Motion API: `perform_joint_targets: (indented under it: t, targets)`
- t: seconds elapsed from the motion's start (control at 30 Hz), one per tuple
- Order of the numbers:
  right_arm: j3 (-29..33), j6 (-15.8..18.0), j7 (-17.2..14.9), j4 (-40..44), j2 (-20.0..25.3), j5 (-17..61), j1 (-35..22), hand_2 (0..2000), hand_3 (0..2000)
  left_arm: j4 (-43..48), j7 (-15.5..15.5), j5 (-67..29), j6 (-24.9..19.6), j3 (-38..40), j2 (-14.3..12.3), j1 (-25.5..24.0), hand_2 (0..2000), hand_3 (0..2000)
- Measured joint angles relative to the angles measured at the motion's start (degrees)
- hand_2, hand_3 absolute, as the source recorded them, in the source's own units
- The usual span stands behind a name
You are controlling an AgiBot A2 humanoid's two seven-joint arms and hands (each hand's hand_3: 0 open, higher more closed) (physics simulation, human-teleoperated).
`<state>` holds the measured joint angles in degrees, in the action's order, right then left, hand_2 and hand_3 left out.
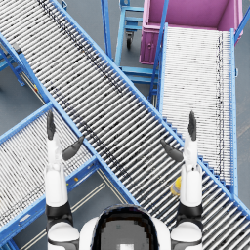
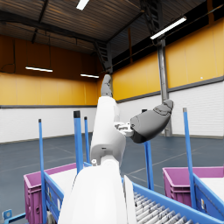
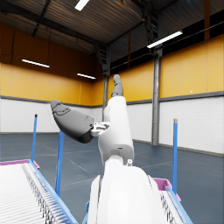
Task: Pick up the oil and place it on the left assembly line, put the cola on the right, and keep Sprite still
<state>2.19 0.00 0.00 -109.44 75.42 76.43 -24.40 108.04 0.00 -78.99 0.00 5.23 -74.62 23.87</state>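
containers: one magenta bin (image 1: 195, 13) at the far end of the right line (image 1: 195, 83); only its bare inner walls show. left wrist view catches one more magenta bin (image 2: 31, 189) (image 2: 181, 180), contents hidden from this angle. task item: only candidate in view is a small yellow item (image 1: 175, 187) sitting on the rollers of the diagonal main conveyor (image 1: 97, 93), just beside the right forearm and mostly covered by it. it's rounded and yellow, too hidden to tell shape or label, so can't confirm it's the oil. left line (image 1: 24, 161) runs under the left arm. left hand (image 1: 56, 143) (image 2: 133, 126) is raised above the rail between left line and main conveyor, fingers straight, thumb splayed out, holding nothing. right hand (image 1: 187, 145) (image 3: 92, 127) is raised over the main conveyor in the same pose, fingers straight, thumb out, nothing held.
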Motion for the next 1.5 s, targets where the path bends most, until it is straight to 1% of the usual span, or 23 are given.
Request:
perform_joint_targets:
  t: [1.5]
  targets:
    - [2.0, 0.0, 0.0, -0.2, 2.7, 0.0, 0.5, 0, 0, 0.9, 0.0, 0.0, 0.0, 0.4, -1.9, 0.8, 0, 0]
